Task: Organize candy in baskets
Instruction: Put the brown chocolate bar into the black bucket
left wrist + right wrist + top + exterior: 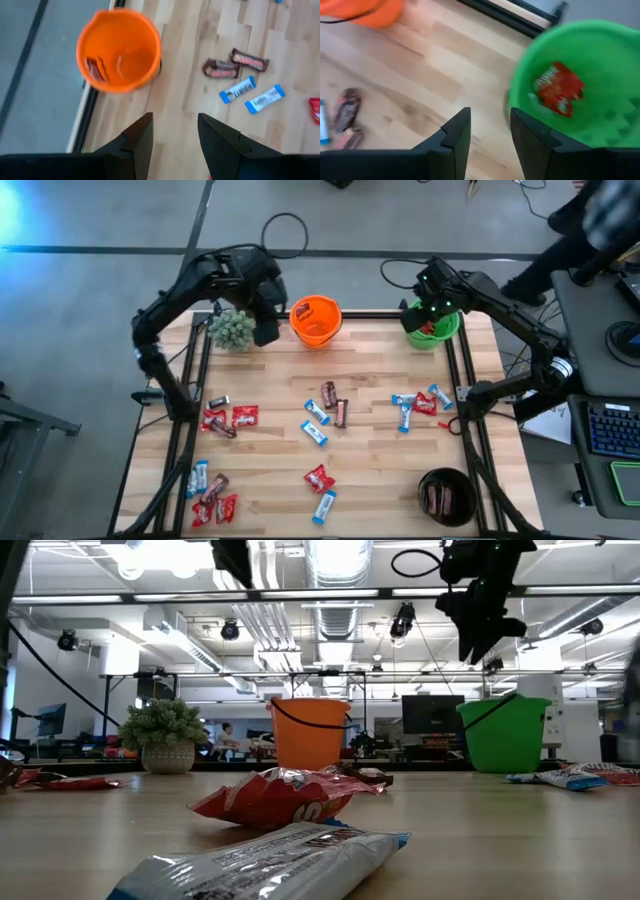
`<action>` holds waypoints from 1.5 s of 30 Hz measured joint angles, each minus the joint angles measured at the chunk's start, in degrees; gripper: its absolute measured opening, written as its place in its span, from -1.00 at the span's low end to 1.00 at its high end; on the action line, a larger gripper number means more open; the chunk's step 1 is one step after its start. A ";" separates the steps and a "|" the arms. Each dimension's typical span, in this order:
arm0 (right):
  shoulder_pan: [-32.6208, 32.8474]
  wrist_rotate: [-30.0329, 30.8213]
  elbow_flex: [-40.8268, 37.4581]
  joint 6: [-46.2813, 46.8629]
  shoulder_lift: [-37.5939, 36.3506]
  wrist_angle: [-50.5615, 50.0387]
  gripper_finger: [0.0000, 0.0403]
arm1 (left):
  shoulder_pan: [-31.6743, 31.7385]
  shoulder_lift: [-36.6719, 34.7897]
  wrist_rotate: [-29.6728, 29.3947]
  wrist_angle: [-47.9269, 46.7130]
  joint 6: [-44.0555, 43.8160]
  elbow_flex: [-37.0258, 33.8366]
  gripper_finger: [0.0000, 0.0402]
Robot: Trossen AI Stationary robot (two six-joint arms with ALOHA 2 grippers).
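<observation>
Candy bars in red (244,416), blue-and-white (315,433) and brown (340,413) wrappers lie flat in loose groups on the wooden table. At the far edge stand the orange basket (316,321), with one dark bar (95,69) inside, and the green basket (432,326), with one red bar (558,89) inside. The black basket (446,496), at the near right, holds brown bars. My left gripper (175,120) hangs open just left of the orange basket. Above the green basket's left rim, my right gripper (490,112) is open too. Nothing is between either pair of fingers.
A fuzzy grey-green plant (231,328) stands at the far left corner, close beside my left gripper. Black frame rails (192,380) run along the table's left and right sides. A person and a desk with a keyboard (610,425) are beyond the right edge.
</observation>
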 joint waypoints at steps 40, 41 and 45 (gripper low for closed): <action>5.71 -24.21 0.04 3.97 -3.66 10.07 -0.30 | -20.23 -32.64 5.74 -0.04 -23.55 -58.24 -0.32; 5.71 -25.93 0.04 4.75 -3.75 10.22 -0.30 | -20.92 -32.64 5.81 -0.06 -23.54 -58.88 -0.32; 5.95 -30.78 0.04 8.45 -4.08 11.17 -0.30 | -23.22 -32.64 5.79 -0.02 -21.65 -61.01 -0.32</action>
